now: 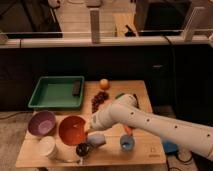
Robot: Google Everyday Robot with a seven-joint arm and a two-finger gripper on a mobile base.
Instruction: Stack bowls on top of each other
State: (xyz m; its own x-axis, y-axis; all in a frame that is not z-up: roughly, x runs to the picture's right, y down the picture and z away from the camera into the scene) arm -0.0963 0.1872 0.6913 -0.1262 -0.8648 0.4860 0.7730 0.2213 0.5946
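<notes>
The purple bowl (41,123) sits on the wooden table (145,155) at the front left. The orange-red bowl (73,130) is just to its right, tilted with its inside facing the camera and its right rim raised. My gripper (91,128) is at that right rim, at the end of the white arm (150,125) that reaches in from the right. It is shut on the rim. The two bowls are side by side, close together and not nested.
A white tub (48,147) and a shiny metal scoop (82,149) lie at the front edge. A blue cup (127,144) stands under the arm. A green tray (57,92), dark grapes (100,101) and an orange fruit (103,83) are further back.
</notes>
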